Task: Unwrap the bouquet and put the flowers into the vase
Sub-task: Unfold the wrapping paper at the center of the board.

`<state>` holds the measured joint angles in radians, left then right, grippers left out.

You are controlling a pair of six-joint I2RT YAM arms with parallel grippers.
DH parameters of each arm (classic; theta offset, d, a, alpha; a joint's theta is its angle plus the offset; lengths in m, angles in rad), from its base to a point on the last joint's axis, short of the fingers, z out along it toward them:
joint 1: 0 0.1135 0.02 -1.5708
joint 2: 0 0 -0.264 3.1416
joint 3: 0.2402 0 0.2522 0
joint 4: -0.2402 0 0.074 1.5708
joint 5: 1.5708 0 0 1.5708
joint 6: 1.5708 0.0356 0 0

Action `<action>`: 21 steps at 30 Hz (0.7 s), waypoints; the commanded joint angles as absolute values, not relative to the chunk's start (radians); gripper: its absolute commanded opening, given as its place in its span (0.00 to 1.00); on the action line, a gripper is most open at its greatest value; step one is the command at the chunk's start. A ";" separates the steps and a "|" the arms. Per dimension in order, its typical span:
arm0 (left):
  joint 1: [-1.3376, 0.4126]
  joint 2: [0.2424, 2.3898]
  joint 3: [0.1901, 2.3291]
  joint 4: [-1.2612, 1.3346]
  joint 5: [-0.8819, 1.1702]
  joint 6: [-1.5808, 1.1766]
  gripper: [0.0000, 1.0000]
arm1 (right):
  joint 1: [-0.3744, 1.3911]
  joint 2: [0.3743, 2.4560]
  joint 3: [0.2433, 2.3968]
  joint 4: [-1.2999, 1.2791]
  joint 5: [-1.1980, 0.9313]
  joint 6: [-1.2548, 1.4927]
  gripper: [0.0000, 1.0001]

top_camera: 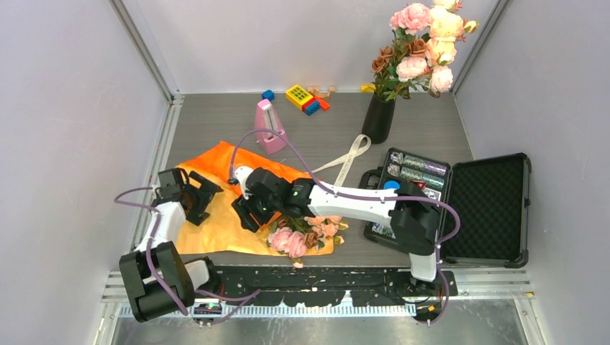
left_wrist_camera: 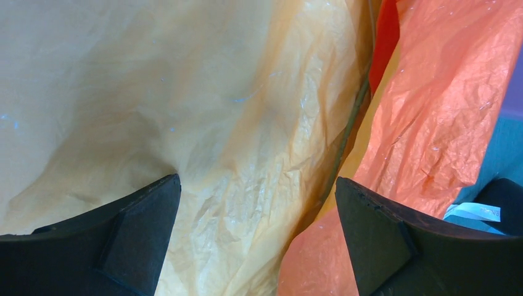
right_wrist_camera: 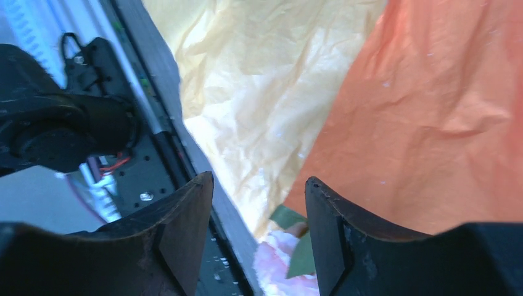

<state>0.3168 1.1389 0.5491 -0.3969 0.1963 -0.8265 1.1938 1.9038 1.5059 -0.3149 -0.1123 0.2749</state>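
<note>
- Wrapping paper (top_camera: 216,215): the orange sheet lies spread open on the near-left part of the table (top_camera: 216,122), with its pale inner face showing in both wrist views; it looks thin, crinkly and very light, so it is likely to slide or tear rather than resist a pull
- Flowers (top_camera: 302,237): a loose bunch of pink and peach roses lies on the near-right corner of the paper, just beside the table's near edge; the heads look soft and easily crushed and the stems thin and bendable, so the best hold is probably on the gathered stems below the leaves
- Vase (top_camera: 379,118): stands upright at the far right, well apart from the flowers, and already carries 1 bunch of roses; tall, slim and glossy, it may tip if knocked, and its neck has little room left
- Ribbon (top_camera: 352,157): lies loose between the paper and the vase
- Left gripper (left_wrist_camera: 256,185): jaws fully apart over the pale paper, holding nothing
- Right gripper (right_wrist_camera: 259,182): jaws partly apart above the paper's near edge, nothing between them; a petal and a leaf show just below
- Writing: none readable; the contents of the open case (top_camera: 496,208) are too small to read
</note>
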 commanded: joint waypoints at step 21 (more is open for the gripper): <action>0.362 1.212 0.528 -0.288 0.200 -0.737 1.00 | 1.375 2.085 1.543 -0.279 0.445 -0.281 0.73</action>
<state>0.3504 1.1873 0.5339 -0.3317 0.1802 -0.7513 1.3560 2.0655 1.5269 -0.3595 0.3500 -0.1967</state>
